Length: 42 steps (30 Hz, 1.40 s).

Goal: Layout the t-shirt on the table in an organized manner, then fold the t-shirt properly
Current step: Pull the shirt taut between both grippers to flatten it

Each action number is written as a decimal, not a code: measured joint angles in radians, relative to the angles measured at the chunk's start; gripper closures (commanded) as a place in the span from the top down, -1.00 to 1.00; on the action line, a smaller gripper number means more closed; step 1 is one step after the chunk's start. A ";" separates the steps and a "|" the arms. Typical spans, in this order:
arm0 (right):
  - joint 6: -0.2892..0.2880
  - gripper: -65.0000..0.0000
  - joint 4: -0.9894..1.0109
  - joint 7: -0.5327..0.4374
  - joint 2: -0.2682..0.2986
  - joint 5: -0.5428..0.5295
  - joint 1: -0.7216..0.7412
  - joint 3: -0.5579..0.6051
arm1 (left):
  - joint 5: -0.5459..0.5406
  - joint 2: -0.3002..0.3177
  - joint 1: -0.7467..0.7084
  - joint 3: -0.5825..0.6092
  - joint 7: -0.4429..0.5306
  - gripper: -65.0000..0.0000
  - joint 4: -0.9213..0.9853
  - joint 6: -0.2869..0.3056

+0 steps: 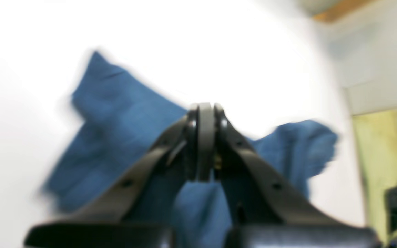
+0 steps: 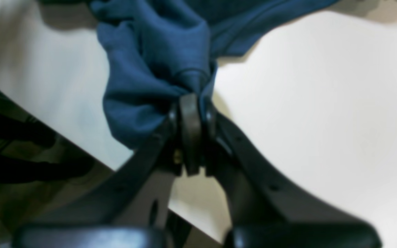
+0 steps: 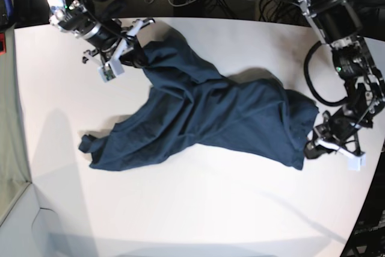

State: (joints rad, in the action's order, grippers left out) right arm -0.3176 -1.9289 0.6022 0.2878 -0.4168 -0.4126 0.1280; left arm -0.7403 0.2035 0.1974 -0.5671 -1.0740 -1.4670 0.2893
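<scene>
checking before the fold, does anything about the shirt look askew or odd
Yes. The t-shirt is not flat: it stretches diagonally, twisted and creased, across the table, with one corner bunched at its lower-left end.

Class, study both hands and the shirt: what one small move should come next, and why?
Probably open the left hand and grip the shirt's right end. The right hand is shut on a bunched part of the t-shirt, and the left hand is empty near its opposite edge, and the shirt lies crumpled and twisted on the table.
</scene>
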 measured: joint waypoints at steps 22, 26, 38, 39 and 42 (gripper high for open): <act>0.000 -1.00 0.000 0.000 0.000 0.000 0.003 0.004 | 0.192 0.100 -0.119 0.106 0.131 -0.01 0.192 0.000; 0.000 -1.00 0.000 0.000 0.000 0.000 0.002 0.004 | 0.191 0.096 -0.119 0.141 0.153 -0.01 0.209 0.000; 0.000 -1.00 0.007 -0.002 0.000 -0.002 0.019 0.003 | 0.177 0.107 -0.081 0.217 0.231 -1.00 0.309 0.003; 0.000 -1.00 0.014 -0.002 0.000 -0.002 0.025 0.003 | 0.175 0.107 -0.079 0.216 0.229 -0.97 0.310 0.003; 0.000 -1.00 0.018 0.000 0.000 0.000 0.023 0.003 | 0.175 0.099 -0.096 0.185 0.181 -1.00 0.242 -0.002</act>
State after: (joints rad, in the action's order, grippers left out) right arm -0.3176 -1.9106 0.6025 0.2882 -0.4168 -0.3893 0.1310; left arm -0.5648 0.3023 0.1013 -0.3820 -0.8928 -1.2247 0.2874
